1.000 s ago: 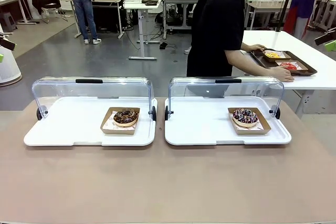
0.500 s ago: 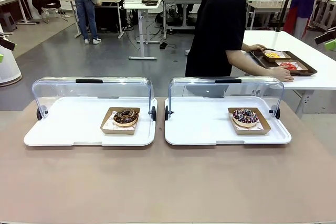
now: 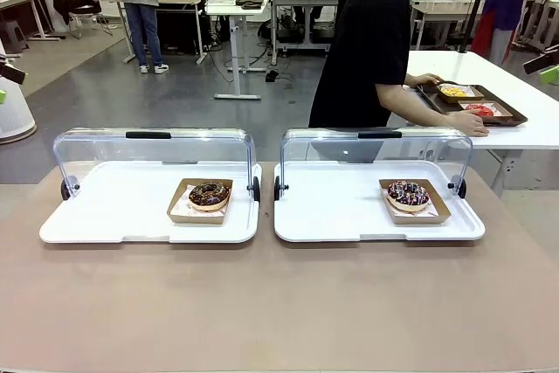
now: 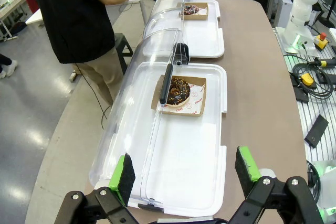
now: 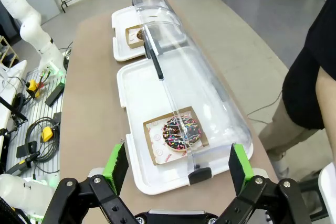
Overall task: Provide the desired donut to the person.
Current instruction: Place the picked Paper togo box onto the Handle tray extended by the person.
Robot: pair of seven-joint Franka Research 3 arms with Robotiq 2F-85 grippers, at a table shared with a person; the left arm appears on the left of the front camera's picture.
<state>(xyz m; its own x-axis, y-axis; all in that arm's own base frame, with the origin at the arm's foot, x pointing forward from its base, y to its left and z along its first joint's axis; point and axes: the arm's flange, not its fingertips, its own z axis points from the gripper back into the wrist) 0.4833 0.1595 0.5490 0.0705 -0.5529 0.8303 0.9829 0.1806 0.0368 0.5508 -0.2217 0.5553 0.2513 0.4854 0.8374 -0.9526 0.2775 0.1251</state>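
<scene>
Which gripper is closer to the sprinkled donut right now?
Right. The right gripper hangs open high up, off to the right of the sprinkled donut's tray; the left gripper hangs open over the other tray, a tray farther off.

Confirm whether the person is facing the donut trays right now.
No. The person is turned toward the side table, one hand on a dark tray there, away from the donut trays.

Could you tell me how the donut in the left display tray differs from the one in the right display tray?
The left donut has dark chocolate icing with pale flecks; the right donut carries multicoloured sprinkles on its chocolate icing. The left donut lies near its tray's right end, towards the table's middle; the right donut lies near its tray's right, outer end. Both sit in brown card holders, lids rolled back.
</scene>
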